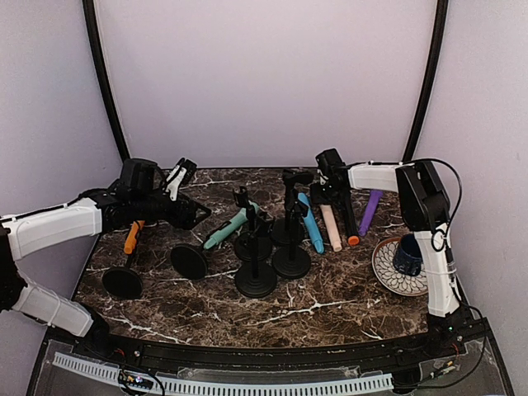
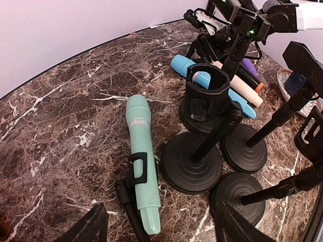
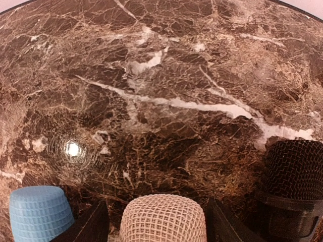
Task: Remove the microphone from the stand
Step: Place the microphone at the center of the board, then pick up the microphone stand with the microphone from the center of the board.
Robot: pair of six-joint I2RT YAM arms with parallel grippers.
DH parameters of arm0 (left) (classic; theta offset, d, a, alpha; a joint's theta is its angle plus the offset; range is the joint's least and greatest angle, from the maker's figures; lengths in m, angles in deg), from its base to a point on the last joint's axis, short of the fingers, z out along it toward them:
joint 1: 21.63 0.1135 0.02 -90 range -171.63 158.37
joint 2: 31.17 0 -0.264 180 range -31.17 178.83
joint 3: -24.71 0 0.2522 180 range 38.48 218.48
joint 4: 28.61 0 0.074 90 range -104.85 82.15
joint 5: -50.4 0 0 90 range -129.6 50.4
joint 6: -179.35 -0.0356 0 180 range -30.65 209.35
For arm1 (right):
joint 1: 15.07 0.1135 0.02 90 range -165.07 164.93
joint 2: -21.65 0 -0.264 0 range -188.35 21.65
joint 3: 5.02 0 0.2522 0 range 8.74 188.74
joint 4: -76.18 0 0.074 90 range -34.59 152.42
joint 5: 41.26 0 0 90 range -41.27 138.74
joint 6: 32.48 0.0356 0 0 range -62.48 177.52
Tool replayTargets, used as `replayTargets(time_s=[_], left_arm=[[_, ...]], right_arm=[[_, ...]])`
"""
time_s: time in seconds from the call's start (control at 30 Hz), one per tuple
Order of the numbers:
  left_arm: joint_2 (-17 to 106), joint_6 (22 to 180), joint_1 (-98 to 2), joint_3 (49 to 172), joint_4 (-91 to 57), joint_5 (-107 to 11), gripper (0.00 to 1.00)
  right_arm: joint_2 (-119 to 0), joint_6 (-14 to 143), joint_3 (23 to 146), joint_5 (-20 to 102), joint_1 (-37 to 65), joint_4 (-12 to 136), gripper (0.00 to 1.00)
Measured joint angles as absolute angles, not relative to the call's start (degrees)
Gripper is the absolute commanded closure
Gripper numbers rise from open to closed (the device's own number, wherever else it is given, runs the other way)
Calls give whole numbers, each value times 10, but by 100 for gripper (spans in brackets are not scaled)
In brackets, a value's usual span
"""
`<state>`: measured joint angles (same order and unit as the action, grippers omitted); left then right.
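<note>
A mint-green microphone [image 2: 138, 131] lies flat on the marble, still sitting in the black clip [image 2: 137, 170] of a tipped-over stand [image 1: 189, 261]. My left gripper [image 2: 161, 228] hovers just behind the microphone's tail end, open, with nothing between its fingers; in the top view the left gripper [image 1: 196, 216] is at the centre left. At the back, my right gripper [image 1: 332, 195] stands open, its dark fingers [image 3: 86, 224] apart from the mesh head of a beige microphone [image 3: 162, 219] lying on the table.
Several upright black stands [image 1: 256, 276] cluster mid-table, one with an empty clip [image 2: 207, 91]. Blue [image 1: 311, 223], beige [image 1: 331, 227], black [image 1: 350, 219] and purple [image 1: 370, 212] microphones lie at the back right. An orange microphone [image 1: 130, 238] sits in a left stand. A plate [image 1: 386, 268] holds a blue cup [image 1: 408, 253].
</note>
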<state>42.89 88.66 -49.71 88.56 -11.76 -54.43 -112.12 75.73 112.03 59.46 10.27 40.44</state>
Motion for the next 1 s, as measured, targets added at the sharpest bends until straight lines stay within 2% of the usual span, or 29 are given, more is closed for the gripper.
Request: replayTargets(time_s=[0.2,0.4,0.7,1.0], left_arm=[[470,887,-497,891,-113,-550,26],[554,889,-497,924,-89,-553,40],[665,881,-521,984,-23,-539,39],[710,875,-537,1043,37,-487,39]], right_arm=[[-1099,756,1095,581,103,416,25],[-1022,746,1060,556,103,442,19],[-883,737,988,526,103,510,14],[-826,728,898,524,103,532,13]])
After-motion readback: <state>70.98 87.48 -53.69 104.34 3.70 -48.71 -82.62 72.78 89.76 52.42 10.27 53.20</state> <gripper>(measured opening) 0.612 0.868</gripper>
